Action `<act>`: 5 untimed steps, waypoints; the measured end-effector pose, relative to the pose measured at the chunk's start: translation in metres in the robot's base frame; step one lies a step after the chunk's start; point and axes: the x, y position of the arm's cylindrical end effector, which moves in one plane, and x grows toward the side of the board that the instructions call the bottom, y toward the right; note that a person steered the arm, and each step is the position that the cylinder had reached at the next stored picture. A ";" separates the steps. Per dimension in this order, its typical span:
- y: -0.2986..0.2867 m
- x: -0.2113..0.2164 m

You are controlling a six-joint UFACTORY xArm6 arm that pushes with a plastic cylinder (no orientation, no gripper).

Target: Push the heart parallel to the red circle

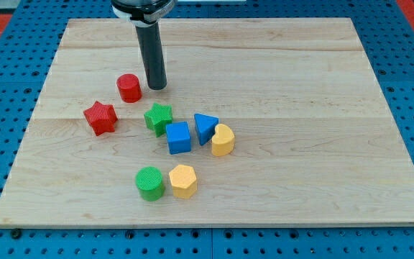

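Tip [157, 86] bare, holding nothing, just right of red circle [129, 88]. Yellow heart [222, 139] well below-right, unpushed; whole push left.

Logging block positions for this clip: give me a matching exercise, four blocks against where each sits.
Blocks:
1. red circle
2. yellow heart
3. green circle
4. red star

Places:
A. touching the blue triangle
B. just left of my tip
C. farthest toward the view's left
D. beside the yellow hexagon

Pairs: 1-B, 2-A, 3-D, 4-C
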 end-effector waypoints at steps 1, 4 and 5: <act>0.009 0.036; 0.118 0.152; 0.157 0.138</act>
